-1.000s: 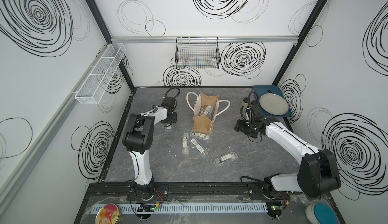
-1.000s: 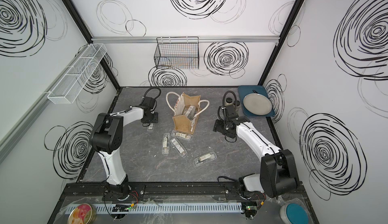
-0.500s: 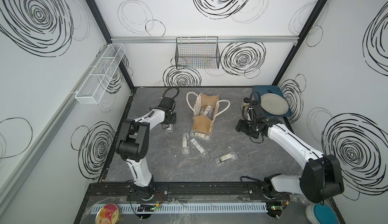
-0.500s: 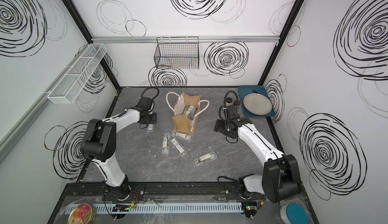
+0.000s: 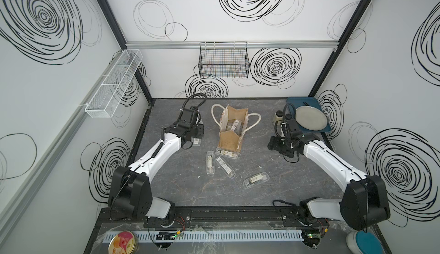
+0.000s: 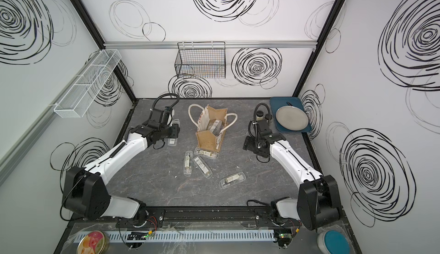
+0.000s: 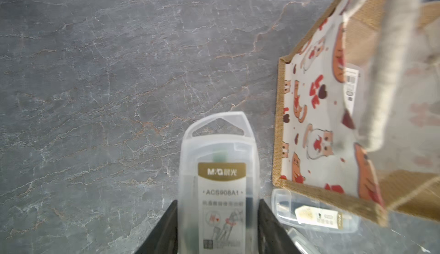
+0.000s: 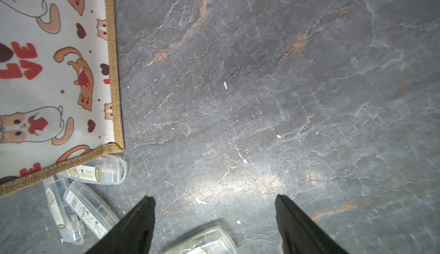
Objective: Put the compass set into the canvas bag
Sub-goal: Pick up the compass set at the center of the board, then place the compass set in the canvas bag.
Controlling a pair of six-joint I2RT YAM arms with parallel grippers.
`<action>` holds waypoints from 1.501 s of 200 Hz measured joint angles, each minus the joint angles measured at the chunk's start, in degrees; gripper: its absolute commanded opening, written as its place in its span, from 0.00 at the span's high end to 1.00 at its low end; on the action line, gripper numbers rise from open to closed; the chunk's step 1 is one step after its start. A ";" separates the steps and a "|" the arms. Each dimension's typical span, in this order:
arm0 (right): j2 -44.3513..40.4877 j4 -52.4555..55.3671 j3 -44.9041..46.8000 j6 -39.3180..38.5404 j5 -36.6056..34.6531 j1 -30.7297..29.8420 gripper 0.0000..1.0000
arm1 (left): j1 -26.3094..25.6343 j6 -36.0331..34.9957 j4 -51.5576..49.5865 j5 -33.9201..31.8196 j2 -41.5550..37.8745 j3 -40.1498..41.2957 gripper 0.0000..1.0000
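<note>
- My left fingers (image 7: 166, 231) are clamped on the long sides of a compass set (image 7: 219, 169), a frosted plastic case with a gold label that sticks out ahead of the tips.
- In both top views that held set lies on the left part of the worktop (image 5: 285, 188), near the canvas bag (image 5: 232, 141) but apart from it. I can't tell whether it is clear of the surface.
- My right fingers (image 8: 135, 231) stand spread with nothing between them, over bare worktop on the bag's other side.
- Done so far, as I read it: at least two bagged cases (image 5: 234, 125) stand inside the open bag, leaning on its walls.
- Not done: four loose cases lie in front of the bag. The nearest case (image 5: 227, 153) touches the bag's bottom edge, the paired cases (image 5: 210, 166) lie side by side just past it, and the outlying case (image 5: 256, 180) sits further toward my right arm.
- My judgement: well under half finished. The set in hand has yet to go over the rim, and the thick rope handles (image 7: 392, 62) flop around the mouth, so I'd come in from above.
- After that, four more pick-ups remain, shared between both arms if reach allows.
</note>
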State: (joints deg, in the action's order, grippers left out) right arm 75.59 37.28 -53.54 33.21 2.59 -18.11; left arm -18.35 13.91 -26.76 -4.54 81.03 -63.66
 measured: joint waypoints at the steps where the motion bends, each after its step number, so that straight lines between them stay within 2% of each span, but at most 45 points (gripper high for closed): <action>1: 0.00 0.00 0.00 0.00 -0.02 0.02 0.17 | -0.17 0.09 -0.20 0.00 -0.15 -0.07 0.58; 30: -0.02 0.00 0.00 -0.02 -0.15 0.28 0.17 | -3.74 0.96 -3.78 -0.68 -1.77 -3.80 0.58; 93: -2.34 -0.04 2.27 -0.02 -0.13 1.33 0.17 | -13.73 1.14 -7.45 -4.31 1.88 -20.52 0.59; 117: -2.45 0.00 2.93 -0.26 0.13 2.01 0.16 | -15.39 0.33 -7.28 -4.46 8.79 -28.68 0.59; 178: -2.45 0.22 2.97 -1.55 0.28 3.37 0.17 | -16.11 -3.50 -6.21 -2.36 33.57 -48.43 0.60; 208: -2.45 0.20 4.11 -1.79 0.35 3.78 0.16 | -16.28 -4.48 -6.43 -1.55 38.16 -48.33 0.60; 269: -0.02 -0.39 4.94 -1.75 1.68 3.96 0.17 | -16.63 -5.57 -5.20 -1.22 38.27 -38.97 0.58; 300: 1.90 -0.72 4.90 -1.75 2.32 3.93 0.17 | -16.63 -5.53 -4.59 -1.22 38.51 -37.88 0.53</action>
State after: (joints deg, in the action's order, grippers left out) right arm 77.49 36.56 -48.64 31.46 4.91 -14.17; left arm -34.98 8.38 -31.35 -5.76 119.55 -101.54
